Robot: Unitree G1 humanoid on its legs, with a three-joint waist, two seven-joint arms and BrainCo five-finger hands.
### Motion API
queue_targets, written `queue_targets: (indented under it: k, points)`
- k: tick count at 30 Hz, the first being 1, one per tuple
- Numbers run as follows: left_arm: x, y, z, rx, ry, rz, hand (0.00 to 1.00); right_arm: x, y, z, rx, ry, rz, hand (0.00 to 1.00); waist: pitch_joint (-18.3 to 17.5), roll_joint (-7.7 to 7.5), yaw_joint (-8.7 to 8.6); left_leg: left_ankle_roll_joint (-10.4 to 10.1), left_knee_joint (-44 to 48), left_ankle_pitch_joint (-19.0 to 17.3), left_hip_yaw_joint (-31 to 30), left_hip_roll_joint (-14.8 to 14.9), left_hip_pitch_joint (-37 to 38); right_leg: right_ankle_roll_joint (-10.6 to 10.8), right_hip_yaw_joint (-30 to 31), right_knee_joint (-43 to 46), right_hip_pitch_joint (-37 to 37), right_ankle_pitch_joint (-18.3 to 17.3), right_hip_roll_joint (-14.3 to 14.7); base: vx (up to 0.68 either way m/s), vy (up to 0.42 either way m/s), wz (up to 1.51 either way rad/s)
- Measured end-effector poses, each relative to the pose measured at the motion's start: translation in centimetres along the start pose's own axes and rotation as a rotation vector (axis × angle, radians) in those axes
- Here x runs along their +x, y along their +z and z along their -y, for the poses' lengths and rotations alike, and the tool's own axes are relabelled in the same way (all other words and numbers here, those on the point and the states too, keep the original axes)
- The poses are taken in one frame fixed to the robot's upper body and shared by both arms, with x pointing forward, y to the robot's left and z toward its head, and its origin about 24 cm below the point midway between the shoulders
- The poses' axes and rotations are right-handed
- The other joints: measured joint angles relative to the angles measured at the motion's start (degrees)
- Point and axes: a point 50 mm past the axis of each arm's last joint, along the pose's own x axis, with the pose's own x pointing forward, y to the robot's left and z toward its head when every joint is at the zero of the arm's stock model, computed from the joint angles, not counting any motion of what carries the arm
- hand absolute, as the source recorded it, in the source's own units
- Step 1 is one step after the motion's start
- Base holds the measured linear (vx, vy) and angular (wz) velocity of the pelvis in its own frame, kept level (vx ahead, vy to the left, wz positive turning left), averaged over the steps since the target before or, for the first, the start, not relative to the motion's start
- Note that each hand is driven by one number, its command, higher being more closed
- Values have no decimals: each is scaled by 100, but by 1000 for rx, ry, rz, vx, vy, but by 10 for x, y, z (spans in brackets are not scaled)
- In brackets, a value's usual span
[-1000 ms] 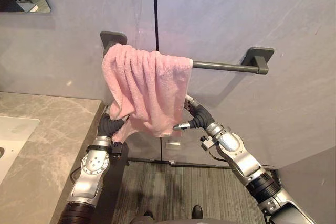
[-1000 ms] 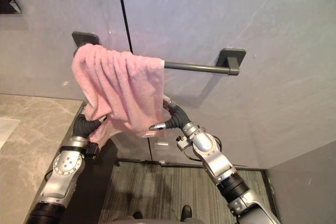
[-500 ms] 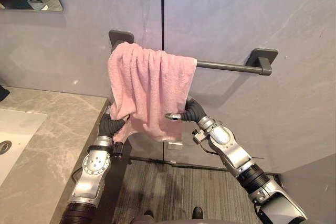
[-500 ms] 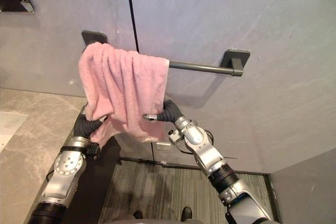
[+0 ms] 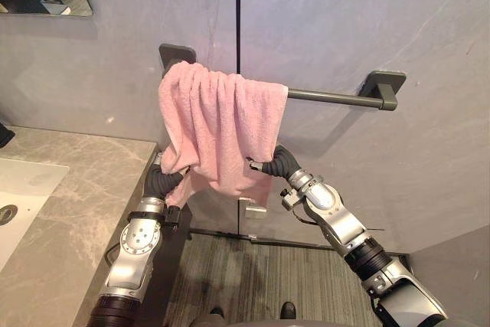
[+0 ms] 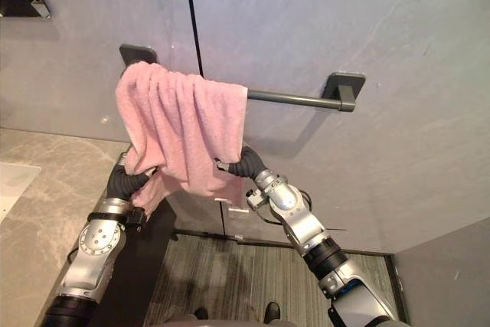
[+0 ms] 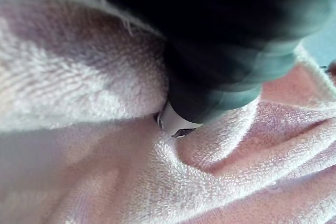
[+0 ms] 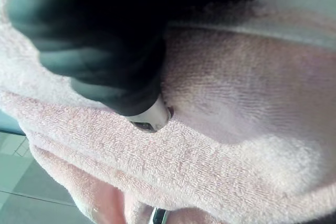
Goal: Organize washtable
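A pink towel [image 5: 218,124] hangs over the dark bar [image 5: 329,98] on the grey wall. It is bunched in folds toward the bar's left bracket, so the right stretch of the bar is bare. Its lower edge falls unevenly, with one corner drooping lower on the left side, just beside the end of the marble desk [image 5: 69,212] with its white sink [image 5: 23,189].

Both of the robot's hands are at the bottom of the cloth. The left hand [image 5: 157,183] is pushed up into the lower left corner, and the right hand [image 5: 279,162] is hooked around the lower right edge. Each is clamped on the terry (the close-up wrist views show mostly pink pile).

The towel looks light, soft and floppy, so it should follow whatever pulls it and sag wherever it is let go. The pile probably grips the bar a little, but a tug on one side alone could drag the whole thing off. I'd say the hemmed bottom corners are the best places to take hold, one per hand. Drawing them apart along the bar would spread the folds flat and level the edge.
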Motion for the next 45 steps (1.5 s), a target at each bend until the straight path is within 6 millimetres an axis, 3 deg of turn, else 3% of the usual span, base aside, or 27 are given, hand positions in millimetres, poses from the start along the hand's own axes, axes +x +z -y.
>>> queue_targets:
  k: [5, 15, 24, 30, 45]
  points:
    - [-1, 1, -6, -11, 39, 8, 100, -14, -2, 35, -8, -147, -10, 100, 0, 0, -5, 0, -10, 0, 6, 0, 7, 0, 3, 0, 0, 0, -1, 0, 0, 0]
    - [-1, 9, 5, -68, 23, 58, 100, -30, -8, 54, 4, -247, -21, 100, 0, 0, -38, 5, -82, 37, 25, -1, 56, 1, 9, 0, 7, 0, -2, 0, 0, 0]
    - [-1, 9, 16, -160, 25, 60, 100, -35, -8, 61, 26, -300, -14, 100, 0, 0, -76, 3, -193, 75, 64, -8, 118, 5, 11, 0, -4, -3, 0, 0, 0, 0]
    - [0, 9, 22, -233, 35, 59, 100, -36, -7, 64, 38, -323, -5, 100, 0, 1, -196, 2, -208, 73, 112, -8, 121, 8, 43, 0, -33, -6, 1, -12, -3, -3]
    - [0, 4, 29, -268, 30, 33, 100, -39, -6, 70, 37, -354, 0, 100, 1, 2, -278, 0, -231, 70, 116, -8, 116, 20, 46, 1, -54, -16, 6, -2, -1, 0]
